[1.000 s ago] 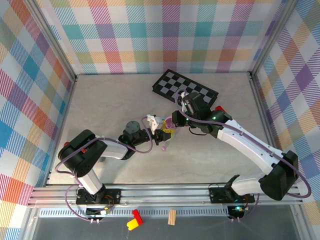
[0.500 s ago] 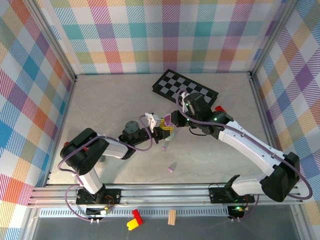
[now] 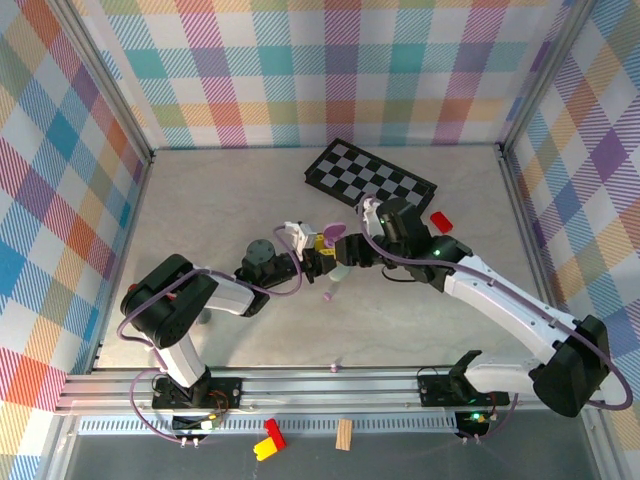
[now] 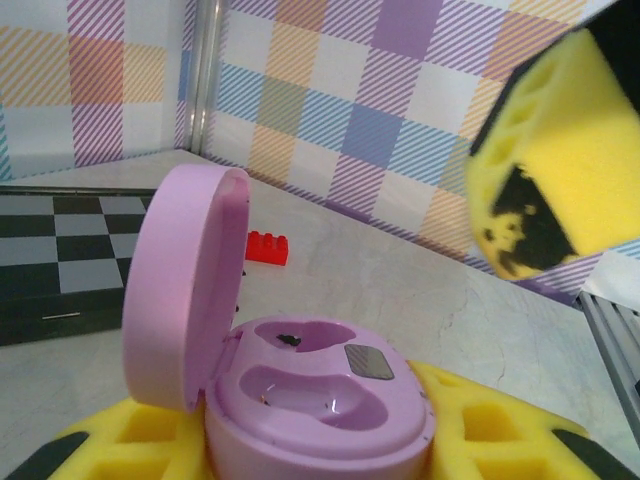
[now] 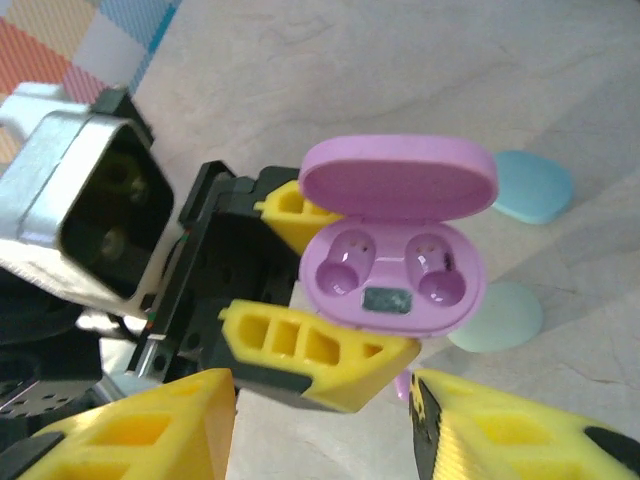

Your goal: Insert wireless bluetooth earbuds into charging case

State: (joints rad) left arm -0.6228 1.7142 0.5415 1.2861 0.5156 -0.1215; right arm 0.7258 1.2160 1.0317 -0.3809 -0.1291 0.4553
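Barely started tbh: the case point(image 5: 395, 270) is flipped open but it's empty inside. A tiny purple thing, an earbud point(image 3: 327, 297) I think, lies on the table point(image 3: 220, 220) just beside it. Left gripper point(image 3: 322, 262) is clamped on the case's base. Right gripper point(image 5: 320, 440) hovers over it, jaws apart, holding nothing.

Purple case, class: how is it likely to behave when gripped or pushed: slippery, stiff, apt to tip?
Probably slippery: the case looks glossy and rounded, pinched at its sides by the left gripper. Likely stiff, as it looks like moulded plastic. Its lid stands open on a hinge, so a push there would probably swing it shut.
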